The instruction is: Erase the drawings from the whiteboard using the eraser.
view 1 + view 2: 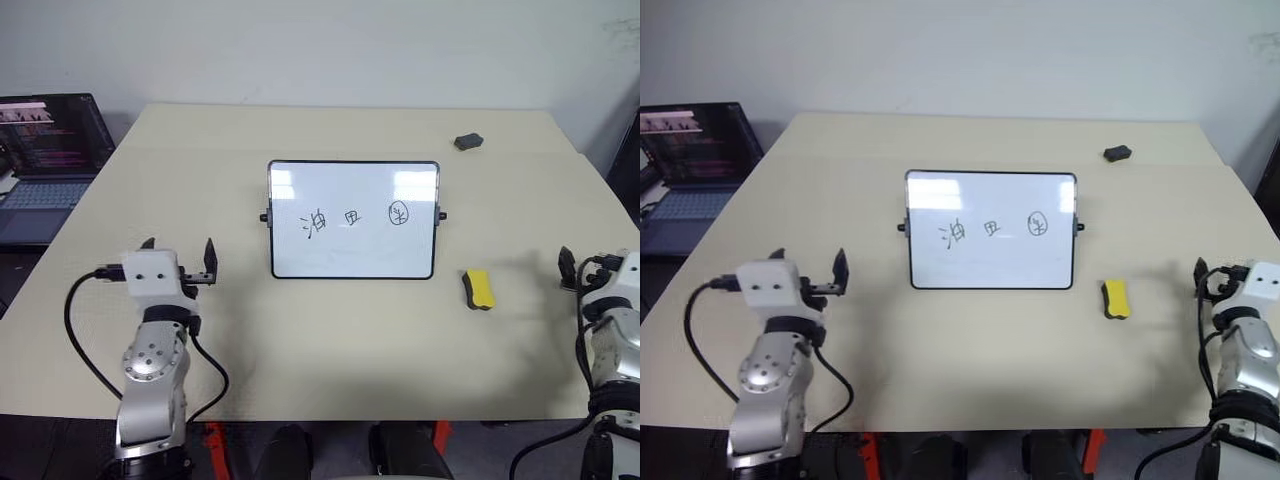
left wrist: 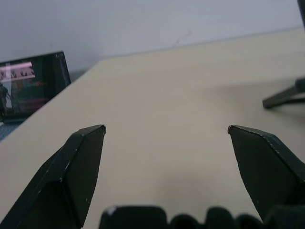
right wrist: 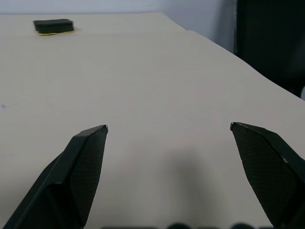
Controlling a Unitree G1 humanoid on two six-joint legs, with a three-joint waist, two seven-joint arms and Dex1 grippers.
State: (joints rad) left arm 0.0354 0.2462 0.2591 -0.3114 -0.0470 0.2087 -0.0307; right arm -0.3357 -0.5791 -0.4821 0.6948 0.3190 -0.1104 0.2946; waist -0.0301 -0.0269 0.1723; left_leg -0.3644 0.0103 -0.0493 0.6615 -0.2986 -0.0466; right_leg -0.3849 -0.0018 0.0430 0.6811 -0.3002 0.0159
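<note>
Eraser (image 1: 479,289) lies on tabletop (image 1: 330,340) right of whiteboard (image 1: 352,219), toward right edge, long axis running front-to-back. My right end effector (image 1: 582,269), fingers apart, empty, is nearer; eraser sits to its left. Left end effector (image 1: 180,258) also spread, empty.

Office or lab: beige table (image 1: 300,380), open laptop (image 1: 45,160), plain white wall (image 1: 320,50).

Yellow eraser (image 1: 1116,299) lies beside the whiteboard (image 1: 991,231) bearing 3 drawings (image 1: 993,228).
</note>
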